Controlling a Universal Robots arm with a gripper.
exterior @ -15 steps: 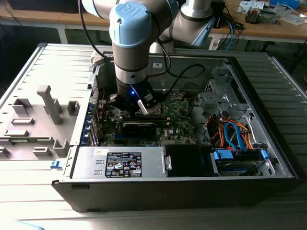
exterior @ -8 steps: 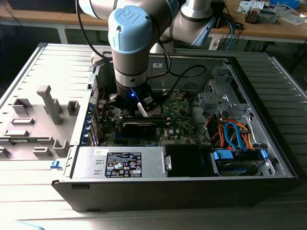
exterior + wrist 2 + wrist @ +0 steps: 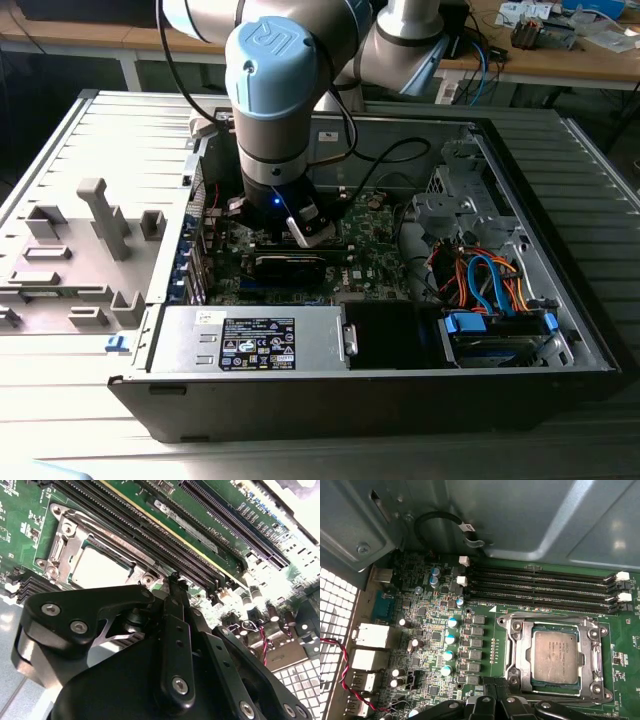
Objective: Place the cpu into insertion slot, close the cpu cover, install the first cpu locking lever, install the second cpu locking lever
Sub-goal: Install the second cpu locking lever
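Already seated: flat silvery square cpu

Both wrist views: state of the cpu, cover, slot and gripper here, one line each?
cpu: seated flat in the socket, metal top facing up.
cpu cover: down flat, framing the chip.
insertion slot: occupied by the chip.
gripper: fingers shut, empty, beside the socket, right at its corner.
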